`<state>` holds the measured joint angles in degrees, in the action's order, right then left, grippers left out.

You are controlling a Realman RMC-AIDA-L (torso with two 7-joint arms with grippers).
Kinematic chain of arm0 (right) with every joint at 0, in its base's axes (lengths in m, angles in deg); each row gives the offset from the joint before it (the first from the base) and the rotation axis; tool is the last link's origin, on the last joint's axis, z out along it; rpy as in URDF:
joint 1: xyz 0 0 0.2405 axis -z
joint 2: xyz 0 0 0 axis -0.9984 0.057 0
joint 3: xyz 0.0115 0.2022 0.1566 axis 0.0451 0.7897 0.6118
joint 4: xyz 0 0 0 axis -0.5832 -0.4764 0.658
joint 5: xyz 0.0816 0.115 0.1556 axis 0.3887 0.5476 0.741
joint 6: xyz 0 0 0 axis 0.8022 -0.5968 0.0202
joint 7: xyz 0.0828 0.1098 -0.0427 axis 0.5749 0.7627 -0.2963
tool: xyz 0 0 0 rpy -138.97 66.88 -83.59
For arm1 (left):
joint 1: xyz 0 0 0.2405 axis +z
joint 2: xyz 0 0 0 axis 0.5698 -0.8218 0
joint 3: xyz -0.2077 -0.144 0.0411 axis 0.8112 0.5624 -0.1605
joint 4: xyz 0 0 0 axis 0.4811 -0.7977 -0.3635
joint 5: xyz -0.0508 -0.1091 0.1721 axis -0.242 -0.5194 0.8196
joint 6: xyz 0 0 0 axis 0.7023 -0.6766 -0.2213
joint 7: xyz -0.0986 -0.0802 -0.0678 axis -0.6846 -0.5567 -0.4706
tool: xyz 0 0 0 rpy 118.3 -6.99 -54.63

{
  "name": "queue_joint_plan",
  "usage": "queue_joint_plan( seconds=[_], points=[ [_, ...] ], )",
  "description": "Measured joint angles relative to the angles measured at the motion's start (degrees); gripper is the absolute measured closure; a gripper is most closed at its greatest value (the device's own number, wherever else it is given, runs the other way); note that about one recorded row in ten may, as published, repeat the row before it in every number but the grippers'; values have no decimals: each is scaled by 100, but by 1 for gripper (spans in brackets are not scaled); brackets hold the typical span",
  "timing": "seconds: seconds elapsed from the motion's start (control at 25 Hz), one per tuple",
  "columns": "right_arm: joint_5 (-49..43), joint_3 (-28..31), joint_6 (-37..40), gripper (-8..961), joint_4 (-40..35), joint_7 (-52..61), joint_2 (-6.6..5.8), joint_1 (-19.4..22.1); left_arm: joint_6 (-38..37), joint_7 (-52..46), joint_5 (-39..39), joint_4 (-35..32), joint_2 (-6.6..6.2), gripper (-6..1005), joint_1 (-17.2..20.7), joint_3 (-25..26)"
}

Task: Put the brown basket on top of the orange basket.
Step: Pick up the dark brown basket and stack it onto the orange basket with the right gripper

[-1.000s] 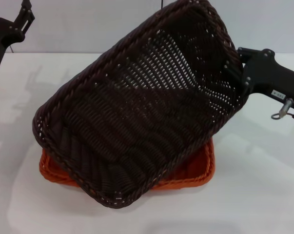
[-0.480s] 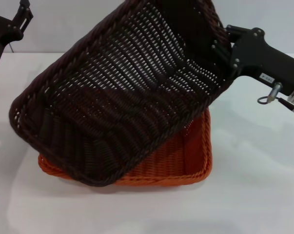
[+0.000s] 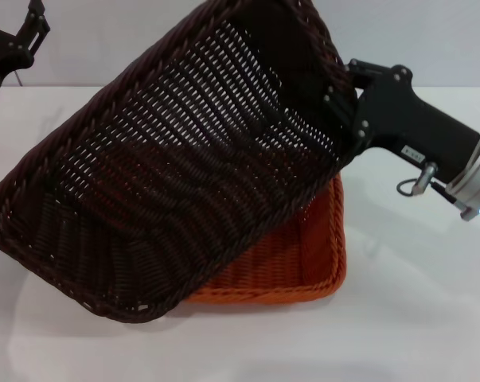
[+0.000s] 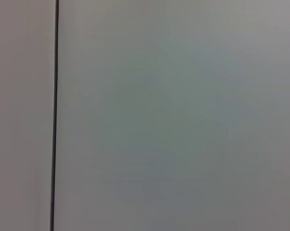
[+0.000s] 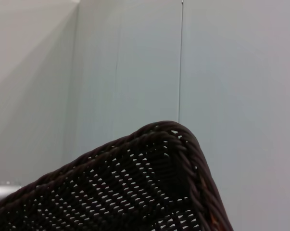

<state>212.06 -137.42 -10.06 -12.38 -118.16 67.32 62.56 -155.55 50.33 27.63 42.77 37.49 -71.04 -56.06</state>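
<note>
White table (image 3: 415, 318), pale wall behind; orange basket (image 3: 303, 263) flat on table at centre; brown basket (image 3: 176, 175) tilted steeply above it, low corner toward robot's left, overlapping orange one; right gripper (image 3: 343, 103) clamped on its raised short rim; left gripper (image 3: 29, 28) parked high at far left, finger spread unclear.

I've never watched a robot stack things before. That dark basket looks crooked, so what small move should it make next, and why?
Probably level it: the right gripper holds the brown basket by its far end, steeply tilted and overhanging the orange basket toward the robot's left. Lowering the raised end and sliding it rightward should line them up.
</note>
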Motion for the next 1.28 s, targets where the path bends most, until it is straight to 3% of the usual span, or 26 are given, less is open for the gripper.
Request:
queue_joint_plan(
  seconds=[0.16, 0.52, 0.72, 1.28],
  points=[
    [577, -540, -11, 796, 46, -468, 4, 229, 49, 0, 3, -49, -4, 167, 9, -3],
    [2613, -2385, 2, 797, 165, -1886, 10, 738, 186, -1, 2, -141, -5, 167, 10, -199],
    [3147, -2714, -47, 797, 335, -2172, 14, 822, 363, -1, 1, -238, -5, 167, 4, -410],
    [3183, -2644, -45, 797, 334, -2183, 28, 1160, 520, -1, 2, -366, -4, 167, -34, -519]
  ],
)
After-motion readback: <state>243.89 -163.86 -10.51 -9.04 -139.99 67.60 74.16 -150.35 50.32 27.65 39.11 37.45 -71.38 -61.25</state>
